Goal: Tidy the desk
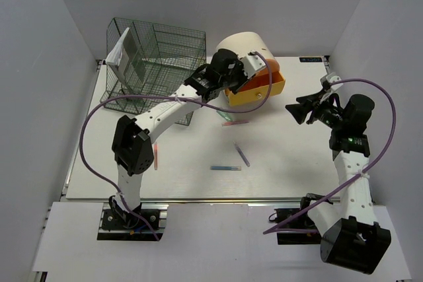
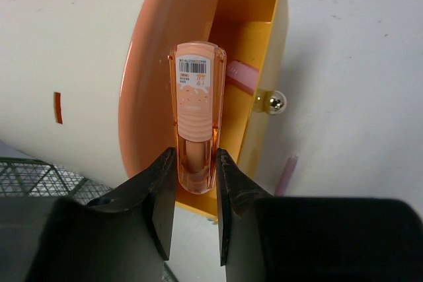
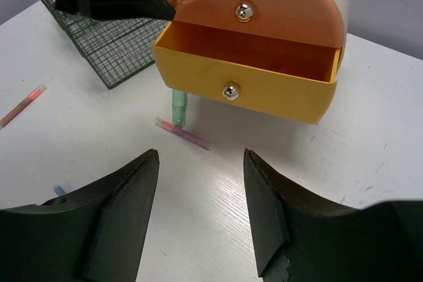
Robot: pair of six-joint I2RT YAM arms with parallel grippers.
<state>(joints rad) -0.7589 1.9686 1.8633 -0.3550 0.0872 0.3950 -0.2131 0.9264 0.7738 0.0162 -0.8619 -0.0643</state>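
The white desk [image 1: 284, 163] holds several loose pens: pink [image 1: 234, 122], green [image 1: 223, 115], purple [image 1: 242, 154], blue [image 1: 225, 168] and red [image 1: 156, 156]. My left gripper [image 2: 196, 163] is shut on a translucent orange case [image 2: 196, 104] with a barcode label. It holds the case over the open yellow drawer [image 2: 261, 51] of the cream drawer unit [image 1: 244, 47]. A pink item [image 2: 241, 76] lies in the drawer. My right gripper [image 3: 201, 156] is open and empty above the desk, facing the drawer [image 3: 251, 84]. It sits right of the drawer in the top view [image 1: 295, 110].
A dark green wire rack [image 1: 155, 64] stands at the back left, with white paper [image 1: 117, 54] on its side. In the right wrist view the green pen [image 3: 179, 107] and pink pen [image 3: 183, 133] lie just under the drawer front. A metal rail [image 1: 198, 201] runs along the near edge.
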